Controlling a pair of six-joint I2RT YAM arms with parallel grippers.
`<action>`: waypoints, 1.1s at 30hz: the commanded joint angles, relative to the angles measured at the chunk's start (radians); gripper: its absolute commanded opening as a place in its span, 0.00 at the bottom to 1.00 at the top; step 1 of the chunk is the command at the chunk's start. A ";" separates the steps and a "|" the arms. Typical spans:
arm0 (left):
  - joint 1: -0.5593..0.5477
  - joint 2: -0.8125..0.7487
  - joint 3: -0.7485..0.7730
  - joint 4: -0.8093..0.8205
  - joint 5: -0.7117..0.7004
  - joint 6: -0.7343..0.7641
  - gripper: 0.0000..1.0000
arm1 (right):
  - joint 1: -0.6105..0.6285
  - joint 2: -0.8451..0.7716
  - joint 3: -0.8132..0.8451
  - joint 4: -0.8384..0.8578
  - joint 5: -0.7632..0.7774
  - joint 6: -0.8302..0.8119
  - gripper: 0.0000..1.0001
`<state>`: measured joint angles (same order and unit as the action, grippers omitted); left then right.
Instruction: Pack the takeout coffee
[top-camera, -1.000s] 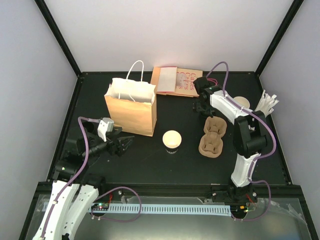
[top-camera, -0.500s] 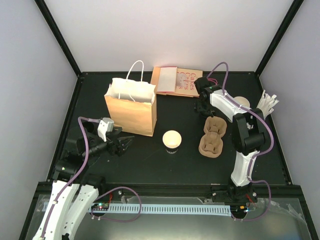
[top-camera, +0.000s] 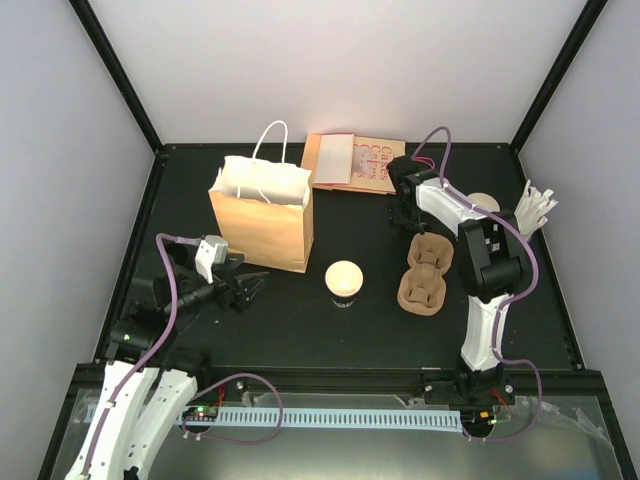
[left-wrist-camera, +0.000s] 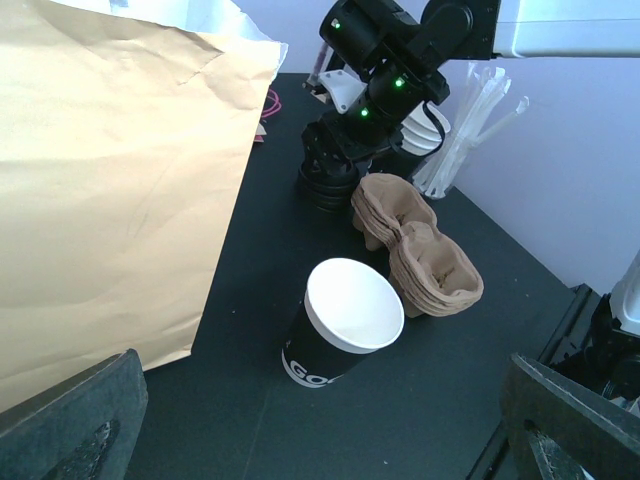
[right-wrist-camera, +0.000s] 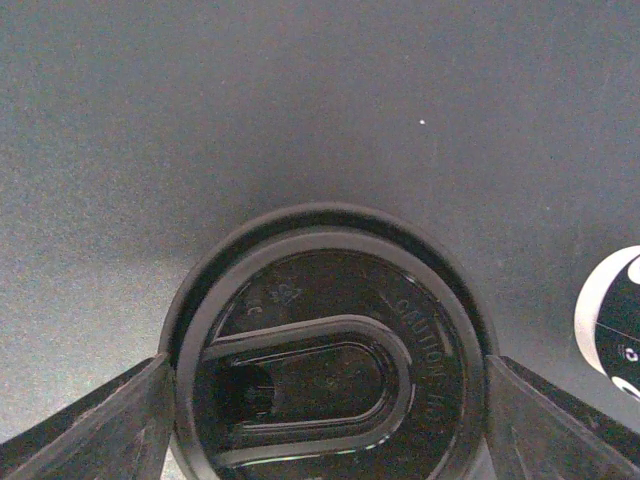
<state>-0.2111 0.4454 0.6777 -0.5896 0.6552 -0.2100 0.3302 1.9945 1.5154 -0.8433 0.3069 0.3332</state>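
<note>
Astride the round black plastic lid with the right gripper, fingers at its rim on both sides; unclear whether squeezing. Flat on a stack of black lids, well apart from the small black paper cup: upright, uncovered, cream-white inside, near the tan paper bag. Spread wide and empty at the left gripper. Early, by judgement: yet to cap, yet to bag.

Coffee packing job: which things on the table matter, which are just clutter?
Job: cup, lid, bag.
Lying about: carriers, straws, printed cardboard.
</note>
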 joint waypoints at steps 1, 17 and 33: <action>-0.004 0.005 -0.004 0.025 -0.001 0.015 0.99 | -0.008 0.005 0.041 0.002 0.015 0.000 0.83; -0.004 0.014 -0.003 0.025 -0.003 0.015 0.99 | -0.011 -0.024 0.040 -0.007 0.034 -0.010 0.78; -0.004 0.019 -0.004 0.027 -0.001 0.014 0.99 | 0.007 -0.162 -0.004 -0.010 0.019 -0.031 0.75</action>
<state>-0.2111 0.4549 0.6777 -0.5896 0.6552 -0.2100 0.3279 1.8851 1.5230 -0.8524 0.3149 0.3126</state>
